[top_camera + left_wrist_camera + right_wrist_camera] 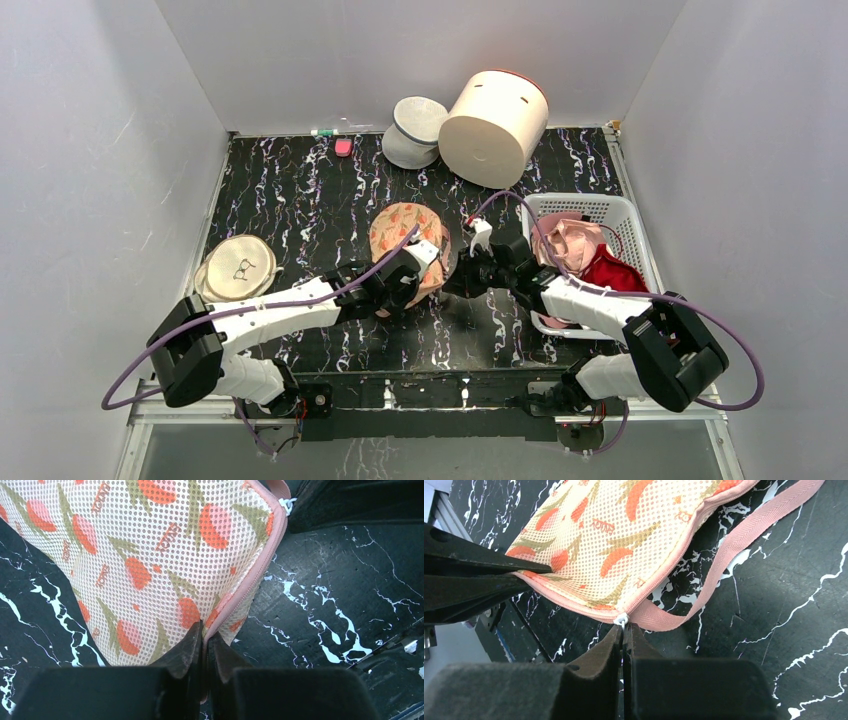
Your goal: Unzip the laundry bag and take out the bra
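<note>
Black fingers of the left hand fill the bottom of its wrist view, clenched on the pink zip edging of the flat peach-orange mesh laundry bag with red-and-green print. The edging runs up from between the tips, and the pouch spreads away to the upper left. The right hand is likewise pressed together, pinching the small white zip pull at the bag's corner, where a pink webbing strap loops off. From above, the bag lies mid-way across the black white-veined surface, between the two hands: the left at its near edge, the right at its right side. A white slotted plastic basket stands just beyond the right arm.
</note>
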`<state>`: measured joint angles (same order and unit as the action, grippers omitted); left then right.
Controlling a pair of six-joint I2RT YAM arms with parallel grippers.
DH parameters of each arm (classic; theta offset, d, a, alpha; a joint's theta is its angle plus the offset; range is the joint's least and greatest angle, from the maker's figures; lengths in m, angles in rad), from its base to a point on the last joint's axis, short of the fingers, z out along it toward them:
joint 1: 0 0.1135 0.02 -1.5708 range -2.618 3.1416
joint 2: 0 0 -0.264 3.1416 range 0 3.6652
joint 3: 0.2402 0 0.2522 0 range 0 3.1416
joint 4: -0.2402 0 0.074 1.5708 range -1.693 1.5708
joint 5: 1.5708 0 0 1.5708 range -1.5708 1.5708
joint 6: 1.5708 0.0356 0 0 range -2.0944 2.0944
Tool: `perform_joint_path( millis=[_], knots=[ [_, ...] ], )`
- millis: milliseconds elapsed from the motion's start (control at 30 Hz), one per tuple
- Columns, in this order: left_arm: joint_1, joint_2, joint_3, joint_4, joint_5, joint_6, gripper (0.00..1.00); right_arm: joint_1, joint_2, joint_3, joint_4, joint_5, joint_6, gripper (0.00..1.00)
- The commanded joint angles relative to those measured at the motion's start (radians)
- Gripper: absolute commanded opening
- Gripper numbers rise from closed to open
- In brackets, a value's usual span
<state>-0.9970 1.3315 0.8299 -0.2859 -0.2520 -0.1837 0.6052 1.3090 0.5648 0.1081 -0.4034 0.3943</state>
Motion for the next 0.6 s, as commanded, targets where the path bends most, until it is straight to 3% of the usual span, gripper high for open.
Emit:
perform_joint_path(
  millis=[0, 100, 267, 433, 567],
  knots=[
    [0.006, -0.031, -0.015, -0.068, -0.013, 0.017, 0.10, -0.018, -0.001, 0.016, 0.048, -0.063, -0.003, 0.00],
    [0.006, -0.031, -0.008, -0.034, 0.054, 0.027, 0.26, 0.001, 0.002, 0.000, 0.092, -0.090, 0.028, 0.00],
    [0.006, -0.036, 0.012, 0.010, 0.149, 0.042, 0.44, 0.045, 0.016, -0.003, 0.136, -0.095, 0.065, 0.00],
    [0.006, -0.014, 0.046, 0.030, 0.190, 0.049, 0.53, 0.076, 0.032, 0.011, 0.160, -0.095, 0.083, 0.00],
    [0.004, 0.021, 0.067, 0.034, 0.171, 0.049, 0.55, 0.088, 0.036, 0.019, 0.164, -0.096, 0.088, 0.00]
  ],
)
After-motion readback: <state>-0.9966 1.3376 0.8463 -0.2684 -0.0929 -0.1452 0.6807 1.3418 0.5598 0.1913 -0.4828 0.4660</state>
